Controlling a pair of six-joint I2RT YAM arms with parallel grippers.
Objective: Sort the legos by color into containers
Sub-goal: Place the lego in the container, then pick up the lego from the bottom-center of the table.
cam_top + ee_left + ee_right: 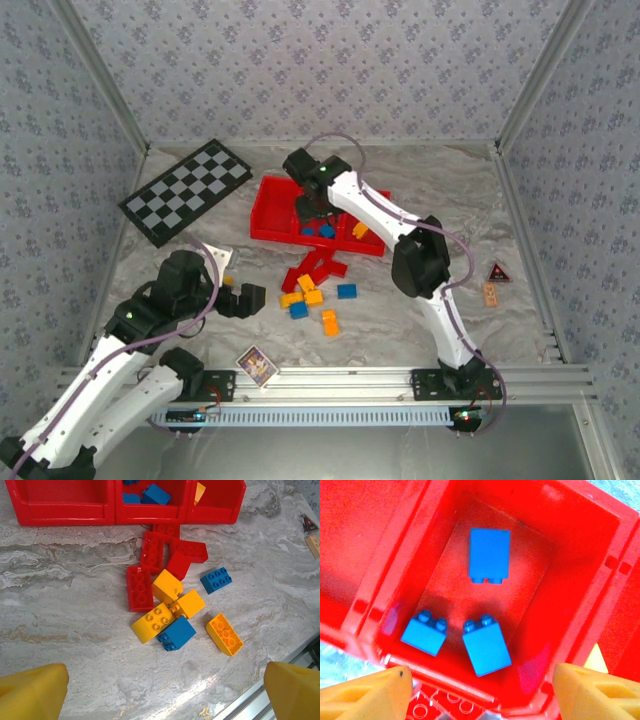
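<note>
**Overhead view.** Red three-compartment tray (pixel 270 218) on the marbled bench (pixel 450 180), upper centre of the frame, just right of the checkered board (pixel 185 192). Right claw (pixel 318 212) poised over the tray's middle compartment. Left claw (pixel 243 298) raised at left centre, beside the loose legos (pixel 315 285) scattered just below the tray. Printed card (pixel 257 364) near the bottom rail.

**Right wrist view.** Straight down into the middle compartment (pixel 580 565). Three sorted blue bricks (pixel 490 555) flat on its floor, one toward the top, two side by side lower down, all apart from one another. Right claw (pixel 480 685) released, yellow fingertips (pixel 375 687) spread to the bottom corners of the frame, nothing between them. Sliver of a yellow brick (pixel 597 657) beyond the compartment wall at lower right.

**Left wrist view.** Left claw (pixel 165 685) released, its fingertips at the two bottom corners, gripping nothing, above bare bench. Loose pile in mid-frame:
- red bricks (pixel 139 587) nearest the tray;
- four loose yellow bricks (pixel 154 622) and two loose blue bricks (pixel 216 579) below and to the right of them, several touching.

Tray front wall along the top edge, with blue bricks in the middle compartment and one yellow brick in the right-hand compartment.
</note>
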